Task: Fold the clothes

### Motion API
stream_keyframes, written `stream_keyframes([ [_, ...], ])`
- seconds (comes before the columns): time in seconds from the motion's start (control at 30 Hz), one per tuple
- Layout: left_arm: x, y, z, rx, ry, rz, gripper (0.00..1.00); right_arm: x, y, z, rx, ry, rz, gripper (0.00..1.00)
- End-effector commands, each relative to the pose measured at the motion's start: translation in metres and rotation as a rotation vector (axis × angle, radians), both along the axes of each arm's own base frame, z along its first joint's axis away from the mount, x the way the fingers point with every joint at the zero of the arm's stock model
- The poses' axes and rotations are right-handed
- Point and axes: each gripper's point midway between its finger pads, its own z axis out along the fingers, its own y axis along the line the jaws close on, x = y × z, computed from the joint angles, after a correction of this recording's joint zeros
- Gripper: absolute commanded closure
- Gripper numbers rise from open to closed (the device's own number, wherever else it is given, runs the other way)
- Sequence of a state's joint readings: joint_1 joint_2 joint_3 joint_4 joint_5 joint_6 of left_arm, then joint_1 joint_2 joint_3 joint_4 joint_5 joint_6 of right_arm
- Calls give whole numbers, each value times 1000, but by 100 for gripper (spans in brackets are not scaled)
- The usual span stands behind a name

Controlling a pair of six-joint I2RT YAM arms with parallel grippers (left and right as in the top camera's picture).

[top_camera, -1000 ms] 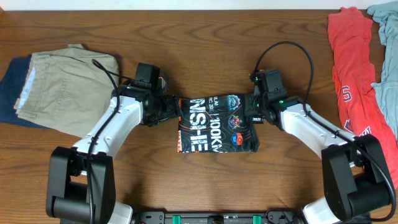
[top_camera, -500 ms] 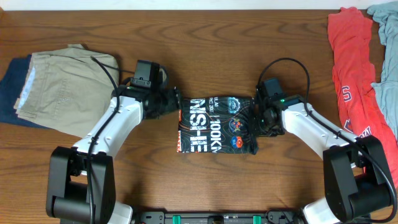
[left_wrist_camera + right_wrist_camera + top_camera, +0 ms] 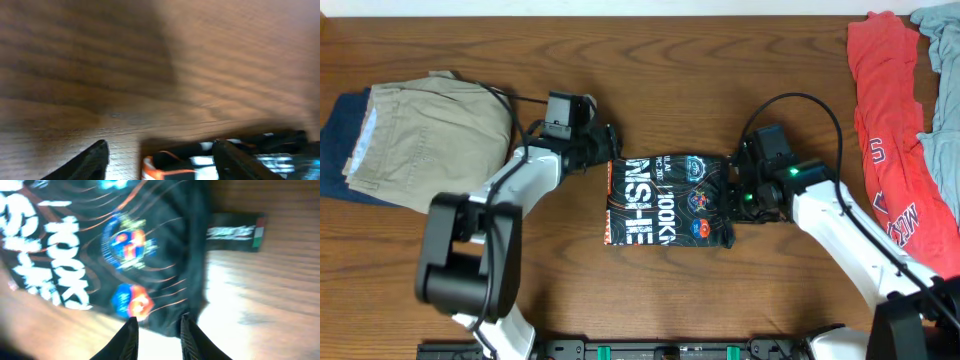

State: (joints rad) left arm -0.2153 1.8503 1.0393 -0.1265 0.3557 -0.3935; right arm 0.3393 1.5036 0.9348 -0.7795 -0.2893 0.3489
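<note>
We see the folded jersey (image 3: 665, 200) with the left pincer (image 3: 160, 145) open at its upper-left corner. At its right edge, we cannot tell whether the narrowed right pincer (image 3: 158, 319) grips.

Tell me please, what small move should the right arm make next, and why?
Probably it should push the loose black strip with white lettering under the folded black jersey with orange lines. The jersey lies as a compact rectangle, yet that strip sticks out past its edge. The right tool stands open at that side; the left tool is open and empty.
</note>
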Motion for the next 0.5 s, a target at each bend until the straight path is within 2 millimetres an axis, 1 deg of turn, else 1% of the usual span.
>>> stream_keyframes([
  [0.0,-5,1,-18,15,39,-11,38,-10,18,3,53,30,37,75],
  [0.1,-8,0,-28,18,65,-14,43,-17,24,-6,42,59,63,76],
  [0.2,-18,-2,-39,40,100,-50,47,-23,29,-16,28,92,89,76],
  [0.23,-21,-3,-43,46,114,-59,50,-25,31,-19,24,102,97,76],
  [0.27,-26,-4,-47,53,131,-69,55,-28,33,-23,18,116,106,76],
  [0.33,-37,-4,-55,70,179,-82,68,-33,36,-30,6,141,120,76],
  [0.37,-43,-4,-58,78,203,-85,73,-35,36,-33,0,155,126,76],
  [0.4,-49,-3,-61,84,228,-89,76,-38,37,-36,-7,167,132,76],
  [0.47,-59,-1,-64,96,272,-97,78,-40,37,-42,-19,185,136,76],
])
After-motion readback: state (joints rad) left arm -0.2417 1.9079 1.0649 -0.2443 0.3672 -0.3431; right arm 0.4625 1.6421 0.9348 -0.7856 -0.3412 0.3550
